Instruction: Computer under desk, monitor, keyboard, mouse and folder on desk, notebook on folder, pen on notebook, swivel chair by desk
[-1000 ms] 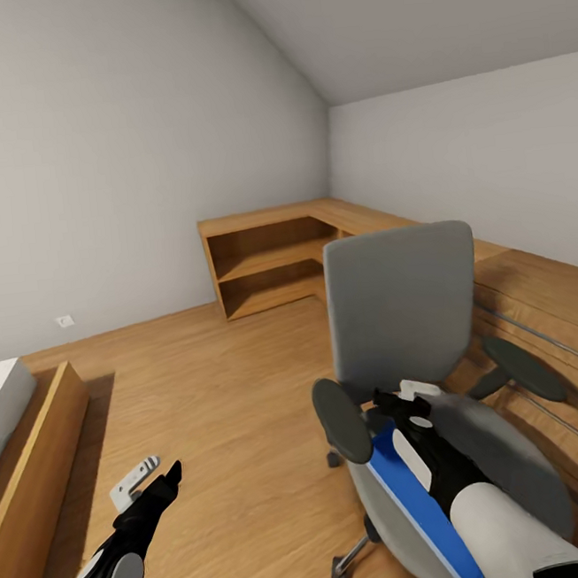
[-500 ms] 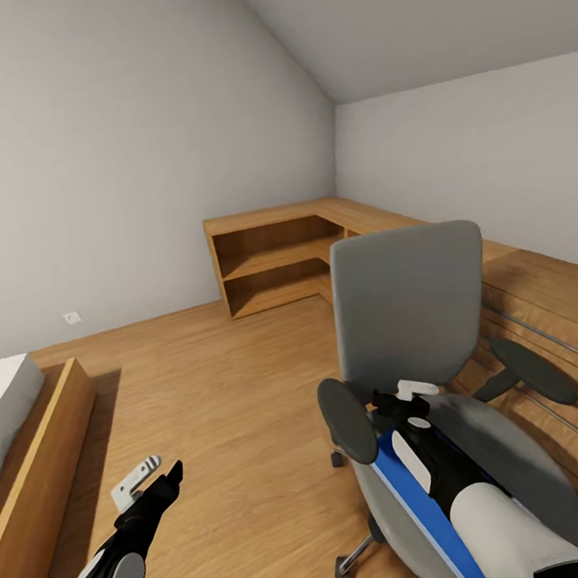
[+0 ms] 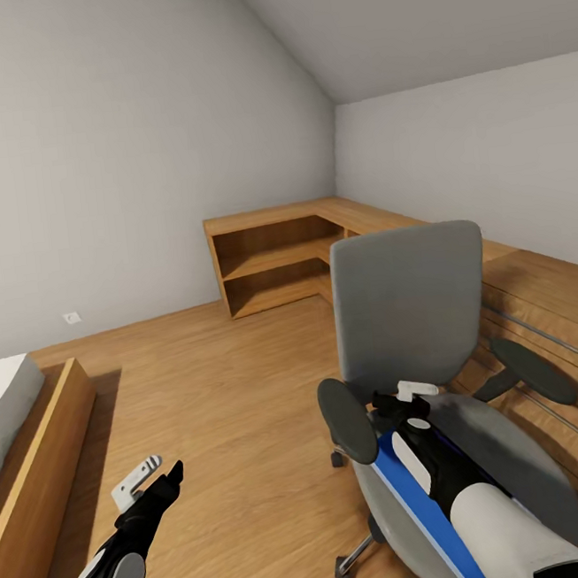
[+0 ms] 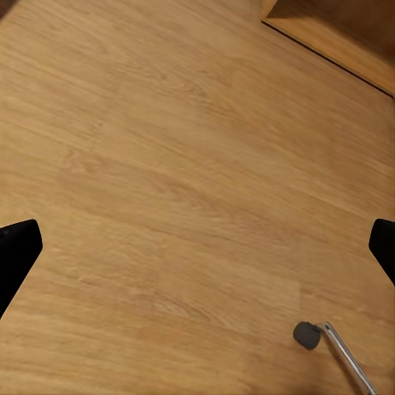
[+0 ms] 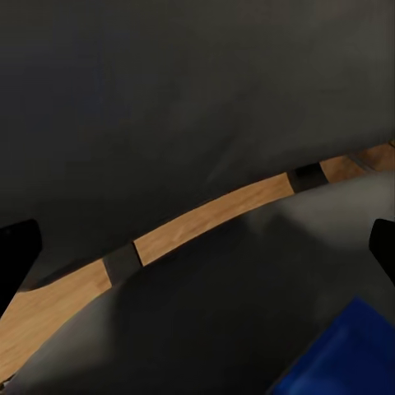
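The grey swivel chair [image 3: 411, 303] stands on the wood floor at the right, its front facing me. The blue folder [image 3: 416, 498] lies flat on its seat, and a corner of the folder [image 5: 346, 354] appears in the right wrist view. My right gripper [image 3: 391, 400] hovers open over the seat near the backrest, its fingertips [image 5: 16, 251] wide apart with nothing between them. My left gripper [image 3: 153, 479] hangs open above bare floor to the chair's left. The desk, computer, monitor, keyboard, mouse, notebook and pen are out of view.
A low wooden corner shelf unit [image 3: 276, 255] lines the far walls. A light wooden drawer chest [image 3: 550, 315] runs along the right behind the chair. A bed in a wooden frame [image 3: 26, 459] sits at the left. One chair castor [image 4: 306, 334] is near my left gripper.
The whole picture shifted slightly to the right a second ago, so the camera moved. Since half a second ago nothing has moved; both arms hold their pose.
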